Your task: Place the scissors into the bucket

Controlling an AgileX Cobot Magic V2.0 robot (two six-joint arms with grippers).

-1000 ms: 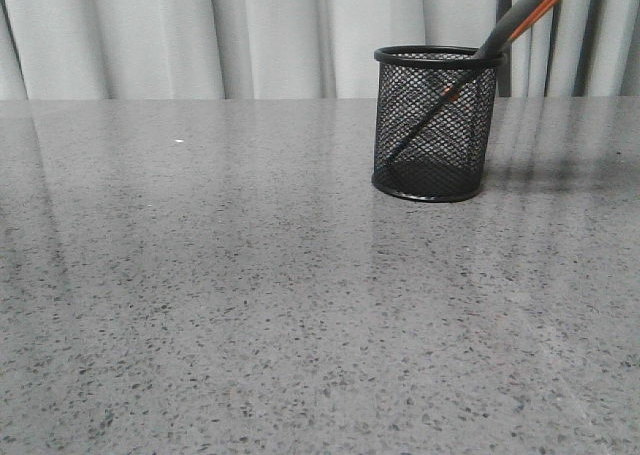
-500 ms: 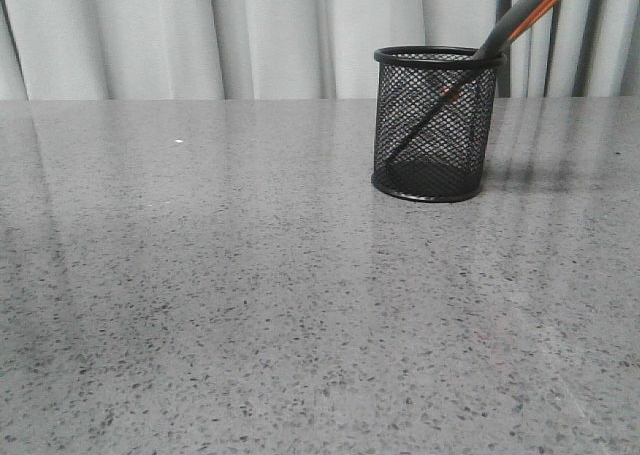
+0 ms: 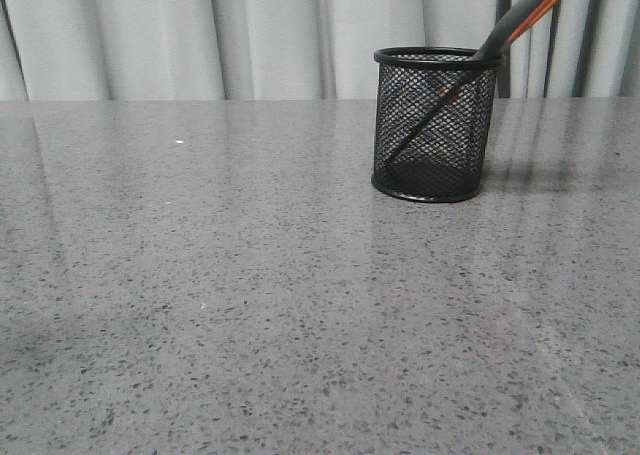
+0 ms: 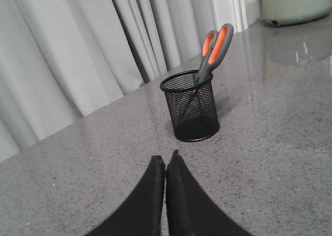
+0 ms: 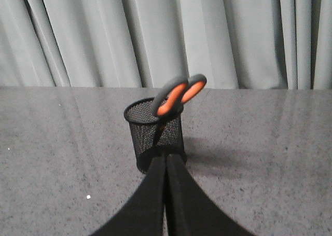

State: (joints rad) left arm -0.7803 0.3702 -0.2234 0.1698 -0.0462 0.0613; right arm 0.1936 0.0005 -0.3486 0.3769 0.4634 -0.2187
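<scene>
Scissors (image 4: pixel 213 48) sit blades-down in bucket (image 4: pixel 191 107), handles leaning over rim. Left gripper (image 4: pixel 165 161) and right gripper (image 5: pixel 166 158) both closed, empty, short of bucket.

One pair of scissors (image 3: pixel 520 17), one bucket (image 3: pixel 435 125), two pincers: left pincer (image 4: pixel 166 161), right pincer (image 5: pixel 166 158).

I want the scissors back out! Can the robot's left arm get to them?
Probably yes. The scissors stand in the bucket, handles sticking up above its rim, and nothing lies between them and the left gripper. Its fingers are closed, so they would have to open first.
</scene>
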